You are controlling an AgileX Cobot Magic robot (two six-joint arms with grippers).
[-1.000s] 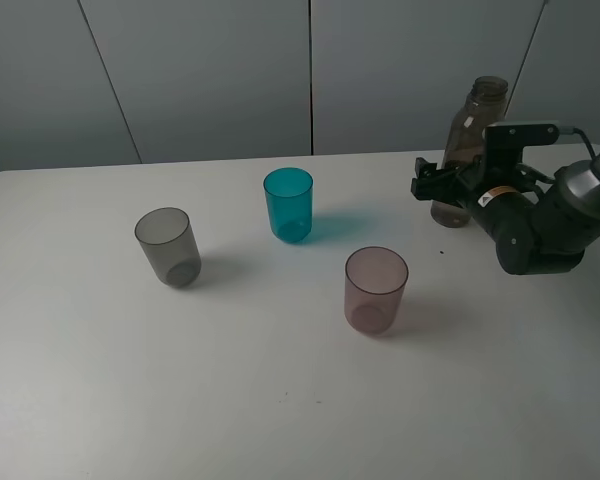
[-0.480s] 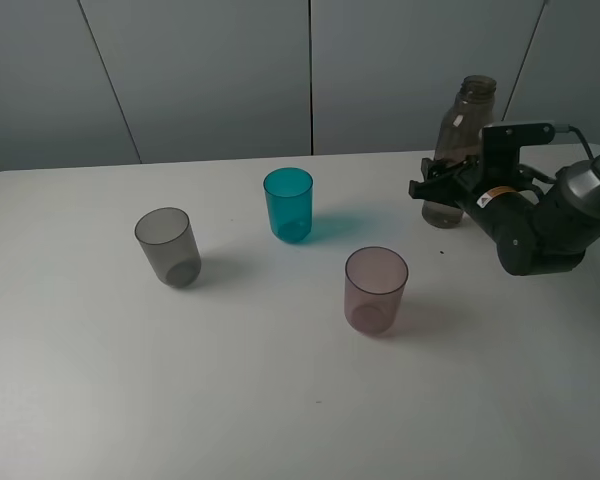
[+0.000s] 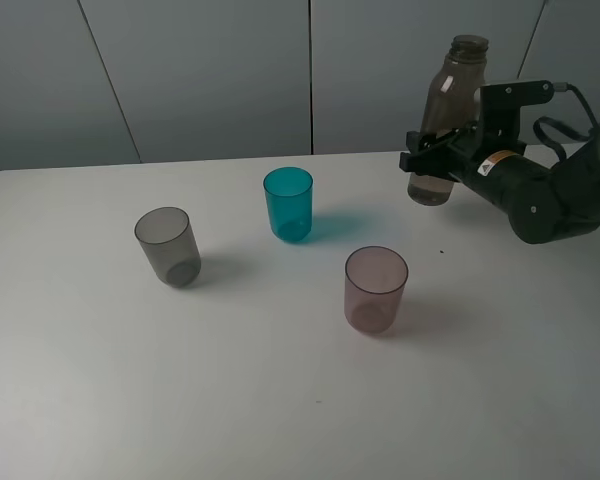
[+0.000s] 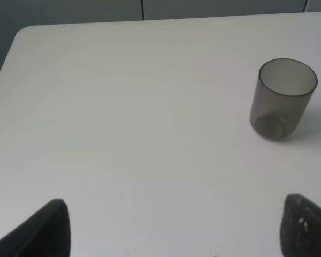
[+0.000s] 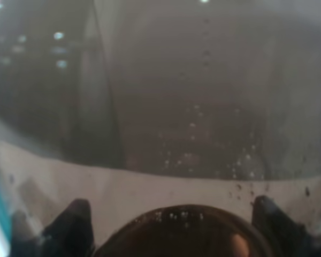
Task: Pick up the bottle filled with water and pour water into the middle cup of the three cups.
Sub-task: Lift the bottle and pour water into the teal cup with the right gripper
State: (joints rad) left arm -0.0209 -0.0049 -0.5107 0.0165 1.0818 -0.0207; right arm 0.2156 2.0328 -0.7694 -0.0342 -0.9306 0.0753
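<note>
The smoky brown-grey bottle hangs upright above the table at the back right, held around its lower body by my right gripper, which is shut on it. In the right wrist view the bottle fills the frame, with small bubbles inside and the fingertips at the picture's lower edge. The teal middle cup stands left of the bottle. The smoky grey cup is at the left and the pinkish-mauve cup is nearer the front. The left wrist view shows the grey cup beyond my open, empty left gripper.
The white table has rounded corners and its back edge runs under grey wall panels. The right arm reaches in from the right side.
My right gripper has lifted the bottle off the table and carried it up and a little to the left. The cups have not moved.
</note>
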